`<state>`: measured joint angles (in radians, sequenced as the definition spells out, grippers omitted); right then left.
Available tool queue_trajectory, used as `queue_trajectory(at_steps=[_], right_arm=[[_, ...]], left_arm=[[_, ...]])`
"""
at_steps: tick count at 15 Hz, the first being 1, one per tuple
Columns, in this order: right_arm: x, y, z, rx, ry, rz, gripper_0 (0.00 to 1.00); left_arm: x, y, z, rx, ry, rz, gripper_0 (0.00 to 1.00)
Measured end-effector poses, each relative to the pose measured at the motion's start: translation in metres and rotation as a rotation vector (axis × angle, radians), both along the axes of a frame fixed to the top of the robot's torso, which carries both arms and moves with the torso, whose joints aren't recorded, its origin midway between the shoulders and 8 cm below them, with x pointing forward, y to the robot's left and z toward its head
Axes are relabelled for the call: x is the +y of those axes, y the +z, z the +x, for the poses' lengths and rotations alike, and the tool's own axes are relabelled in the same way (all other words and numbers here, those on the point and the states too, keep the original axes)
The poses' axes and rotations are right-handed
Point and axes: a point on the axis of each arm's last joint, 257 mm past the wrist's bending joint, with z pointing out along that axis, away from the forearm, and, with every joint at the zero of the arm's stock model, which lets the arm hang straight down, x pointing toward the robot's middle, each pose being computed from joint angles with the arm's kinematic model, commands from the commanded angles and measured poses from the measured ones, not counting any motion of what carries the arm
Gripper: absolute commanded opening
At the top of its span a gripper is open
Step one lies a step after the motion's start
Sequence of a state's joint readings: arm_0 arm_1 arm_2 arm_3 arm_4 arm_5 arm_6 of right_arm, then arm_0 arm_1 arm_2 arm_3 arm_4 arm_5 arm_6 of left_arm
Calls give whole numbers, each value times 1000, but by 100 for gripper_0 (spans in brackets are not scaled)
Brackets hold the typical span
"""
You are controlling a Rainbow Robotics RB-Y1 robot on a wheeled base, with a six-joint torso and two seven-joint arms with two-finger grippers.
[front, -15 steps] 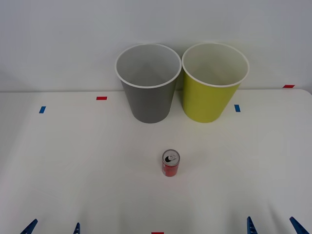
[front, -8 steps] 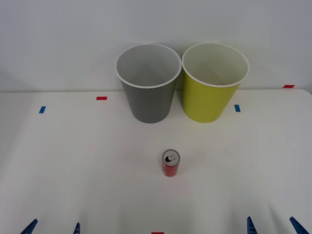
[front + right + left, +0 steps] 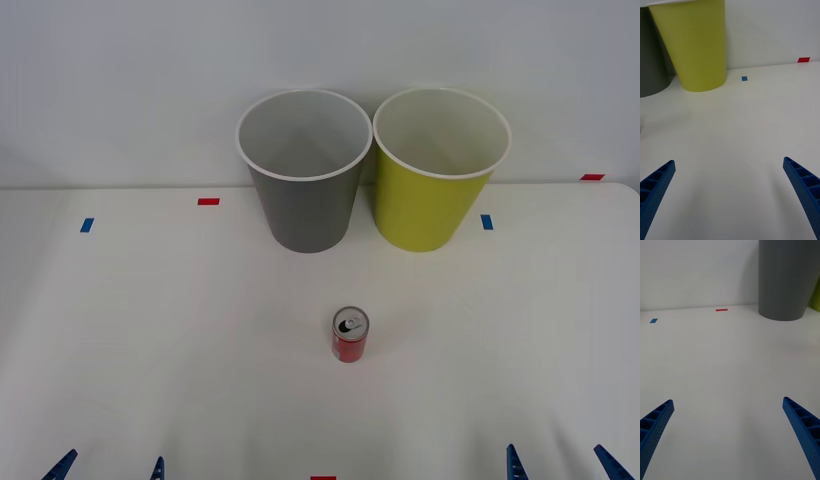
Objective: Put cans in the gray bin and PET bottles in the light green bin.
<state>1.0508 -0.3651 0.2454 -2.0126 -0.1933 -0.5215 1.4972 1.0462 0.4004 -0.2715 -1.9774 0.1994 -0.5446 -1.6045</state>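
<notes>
A small red can (image 3: 350, 335) with a silver top stands upright in the middle of the white table. Behind it the gray bin (image 3: 304, 170) and the light green bin (image 3: 440, 168) stand side by side against the wall. My left gripper (image 3: 108, 468) is open at the near left edge, and my right gripper (image 3: 558, 464) is open at the near right edge, both far from the can. The right wrist view shows the light green bin (image 3: 692, 45) ahead; the left wrist view shows the gray bin (image 3: 788, 277). No PET bottles are in view.
Small red tape marks (image 3: 208, 201) and blue tape marks (image 3: 86, 225) dot the table (image 3: 180, 330). A white wall rises right behind the bins.
</notes>
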Motion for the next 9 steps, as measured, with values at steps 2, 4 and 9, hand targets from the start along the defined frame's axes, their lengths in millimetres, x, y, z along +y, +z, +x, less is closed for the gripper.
queue_trajectory(at_steps=[2, 4, 9], right_arm=[[0, 0, 0, 0, 0, 0, 100], [0, 0, 0, 0, 0, 0, 100], [0, 0, 0, 0, 0, 0, 100]], left_arm=[[0, 0, 0, 0, 0, 0, 100], [0, 0, 0, 0, 0, 0, 100], [0, 0, 0, 0, 0, 0, 100]])
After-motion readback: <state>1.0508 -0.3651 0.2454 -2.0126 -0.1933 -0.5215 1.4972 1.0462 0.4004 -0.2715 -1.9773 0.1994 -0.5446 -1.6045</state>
